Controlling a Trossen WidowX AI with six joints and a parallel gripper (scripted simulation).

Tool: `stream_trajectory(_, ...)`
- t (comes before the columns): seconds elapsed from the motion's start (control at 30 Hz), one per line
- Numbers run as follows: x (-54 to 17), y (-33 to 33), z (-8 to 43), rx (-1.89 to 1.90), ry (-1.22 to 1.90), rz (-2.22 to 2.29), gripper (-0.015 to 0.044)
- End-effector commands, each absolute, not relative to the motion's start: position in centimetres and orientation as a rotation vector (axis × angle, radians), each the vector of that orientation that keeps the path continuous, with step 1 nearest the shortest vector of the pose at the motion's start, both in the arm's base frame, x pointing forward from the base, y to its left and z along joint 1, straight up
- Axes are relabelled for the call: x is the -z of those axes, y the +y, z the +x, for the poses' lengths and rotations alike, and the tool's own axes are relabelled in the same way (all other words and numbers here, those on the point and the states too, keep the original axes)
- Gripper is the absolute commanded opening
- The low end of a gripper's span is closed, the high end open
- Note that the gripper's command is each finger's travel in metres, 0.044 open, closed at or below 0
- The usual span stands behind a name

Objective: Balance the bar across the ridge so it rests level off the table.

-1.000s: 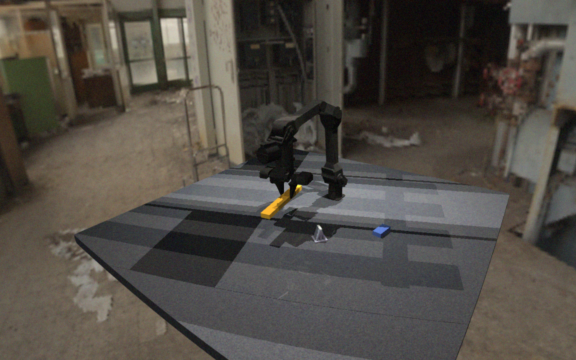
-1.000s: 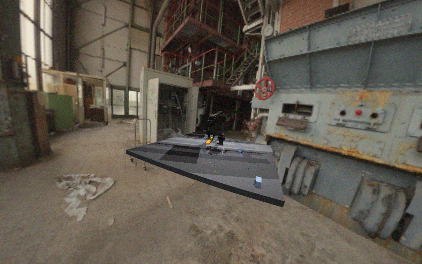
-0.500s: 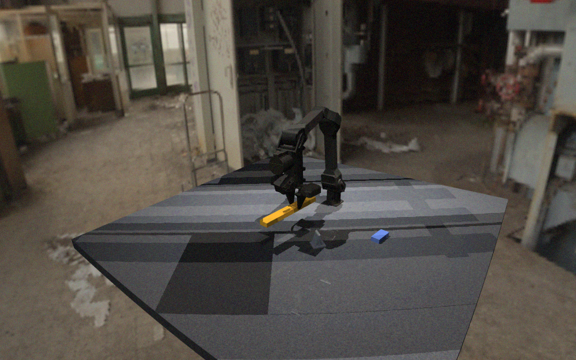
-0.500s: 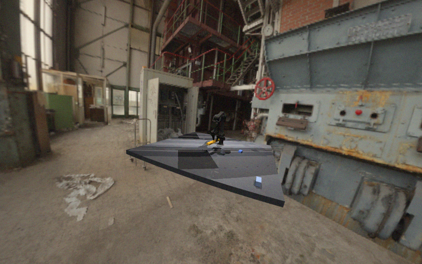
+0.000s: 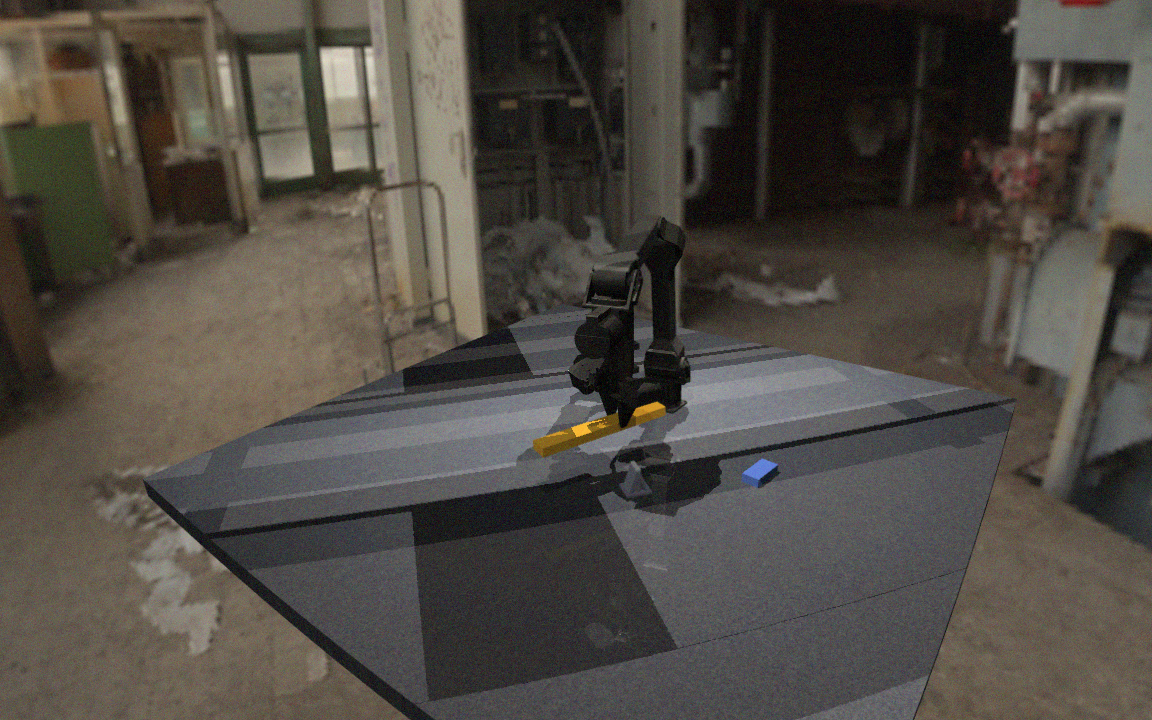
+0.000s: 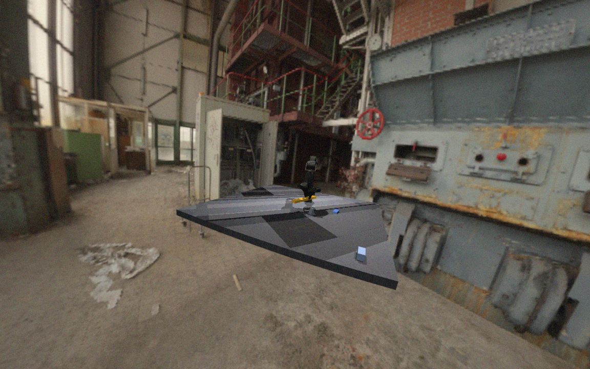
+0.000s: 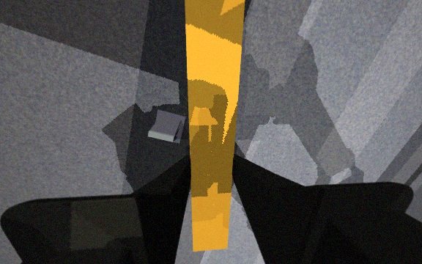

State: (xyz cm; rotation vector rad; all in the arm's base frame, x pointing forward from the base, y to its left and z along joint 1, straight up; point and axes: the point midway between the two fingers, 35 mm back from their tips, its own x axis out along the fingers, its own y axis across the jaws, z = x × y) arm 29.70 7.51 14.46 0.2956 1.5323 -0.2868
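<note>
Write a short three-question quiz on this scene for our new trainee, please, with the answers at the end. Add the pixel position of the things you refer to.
1. Multiple choice: what do the fingers [image 5: 624, 414] hold? (a) nothing (b) the yellow bar [image 5: 582, 430] [image 6: 298, 200] [image 7: 212, 55] (c) the ridge [image 5: 635, 484] [image 6: 310, 210] [image 7: 168, 122]
2. Fill in: in the top view, the small block [image 5: 759, 472] [image 6: 336, 211] right of the ridge is ___.
3. True or false: the yellow bar rests across the ridge.

Key: 1 b; 2 blue; 3 false.

The wrist view's top edge cuts off the yellow bar [image 5: 553, 443] [image 6: 298, 201] [image 7: 212, 62]; its far end is hidden
</note>
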Motion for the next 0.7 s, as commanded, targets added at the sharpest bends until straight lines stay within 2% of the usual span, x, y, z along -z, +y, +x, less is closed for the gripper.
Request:
stream_trajectory(0.0, -14.6, 9.3, 29.7, 0.343, 1.521, 0.362, 0.0)
stream_trajectory(0.43, -14.7, 14.1, 29.3, 0.477, 1.496, 0.505, 0.0)
stream_trajectory(0.67, -14.4, 14.4, 29.3, 0.482, 1.495, 0.51, 0.0)
